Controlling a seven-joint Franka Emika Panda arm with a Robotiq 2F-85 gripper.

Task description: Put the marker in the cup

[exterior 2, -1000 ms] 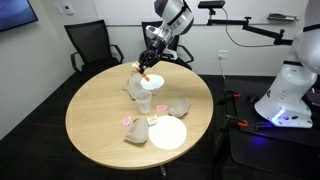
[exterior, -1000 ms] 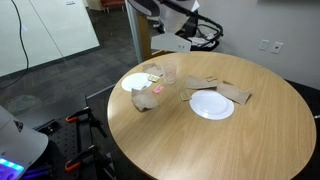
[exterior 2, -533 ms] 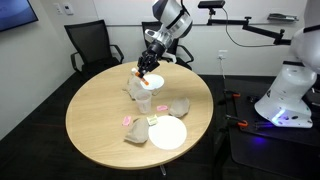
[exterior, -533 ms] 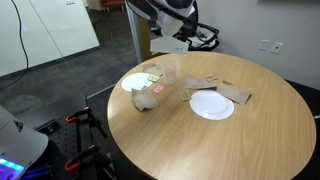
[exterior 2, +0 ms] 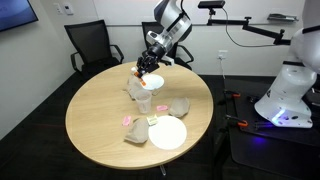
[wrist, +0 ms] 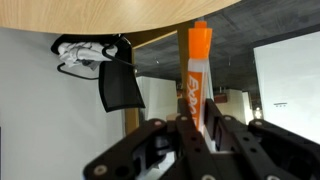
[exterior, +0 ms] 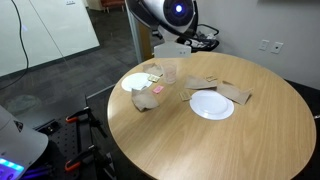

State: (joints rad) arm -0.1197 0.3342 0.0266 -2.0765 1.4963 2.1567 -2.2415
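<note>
Fingers (wrist: 222,130) gripping the orange marker (wrist: 195,70) between them, hanging it in the air above the round counter (exterior 2: 95,120), clear cup (exterior 2: 144,101) standing below, apart from it, beside a white plate (exterior 2: 153,82)

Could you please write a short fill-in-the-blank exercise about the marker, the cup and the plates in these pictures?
1. The gripper is shut on a marker whose body is ____ in colour.
2. The clear cup stands ____ on the table.
3. The number of white plates on the table is ____.
4. The table is ____ in shape.
Missing words: orange; upright; two; round.
</note>
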